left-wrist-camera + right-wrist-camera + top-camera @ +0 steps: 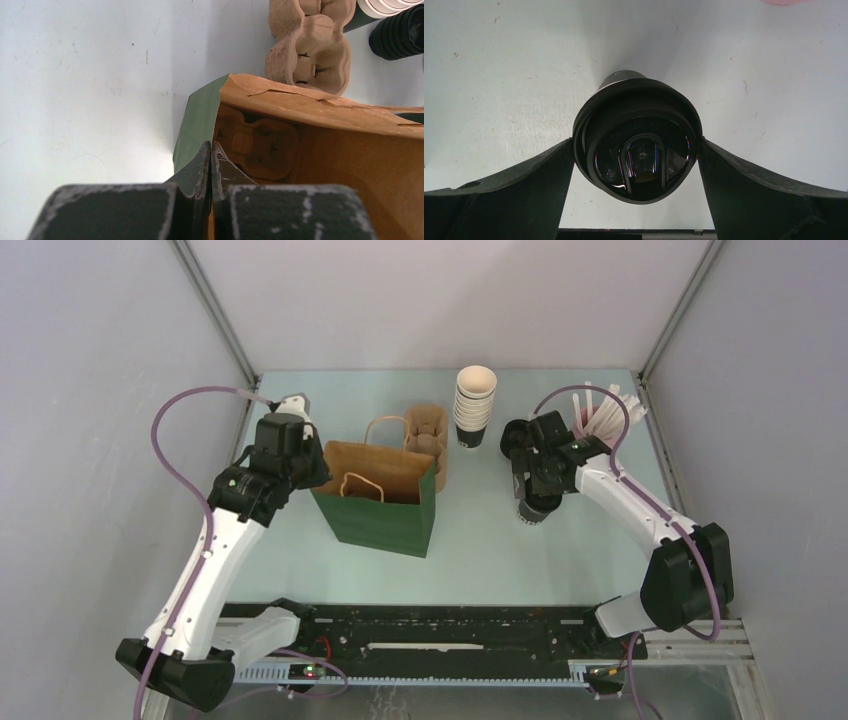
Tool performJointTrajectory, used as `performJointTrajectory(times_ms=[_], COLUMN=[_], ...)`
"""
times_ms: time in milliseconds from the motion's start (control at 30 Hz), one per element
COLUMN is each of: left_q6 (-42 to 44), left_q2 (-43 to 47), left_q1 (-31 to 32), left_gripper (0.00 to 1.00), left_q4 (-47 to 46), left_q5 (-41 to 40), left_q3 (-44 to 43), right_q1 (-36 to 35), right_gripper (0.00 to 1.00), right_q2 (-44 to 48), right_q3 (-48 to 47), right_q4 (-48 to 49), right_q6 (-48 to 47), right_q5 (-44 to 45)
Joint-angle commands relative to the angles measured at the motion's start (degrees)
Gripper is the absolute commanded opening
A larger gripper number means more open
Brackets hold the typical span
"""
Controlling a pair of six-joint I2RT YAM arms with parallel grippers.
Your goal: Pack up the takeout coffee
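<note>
Pinching green bag [375, 520] rim, left fingers [197, 170] clamp shut, likely steadying its mouth. Right of bag, takeout coffee [636, 150] stands on desk [480, 550]; right fingers [524, 185] spread wide astride it, ready to grasp.

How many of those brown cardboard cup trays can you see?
2. One cup tray lies at the bottom of the green bag; a second cup tray sits on the table just beyond the bag. That one may be a stack, hiding more.
</note>
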State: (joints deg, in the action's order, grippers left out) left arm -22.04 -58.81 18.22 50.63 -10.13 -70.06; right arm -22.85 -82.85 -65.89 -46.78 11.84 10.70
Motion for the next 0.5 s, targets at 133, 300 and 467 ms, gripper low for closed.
performJointTrajectory(times_ms=[133,300,467], left_q6=[-0.17,-0.54,-0.55], left_q2=[0.87,0.77,0.97], left_q1=[-0.37,-0.36,-0.34], left_gripper=[0.04,0.04,0.04], left_q4=[-1.46,-1.46,-1.50], left_q5=[0.91,1.29,1.47], left_q3=[0.93,1.33,1.63], right_q1=[-2.13,-2.67,-3.15], right_gripper=[1.00,1.00,1.00], right_q2=[2.85,2.65,2.98], right_q3=[0.81,-0.07,-0.97], right_q4=[1.63,-0.52,-0.91], right_q6=[-1.12,0.11,0.47], right_q5=[0.63,1.71,2.19])
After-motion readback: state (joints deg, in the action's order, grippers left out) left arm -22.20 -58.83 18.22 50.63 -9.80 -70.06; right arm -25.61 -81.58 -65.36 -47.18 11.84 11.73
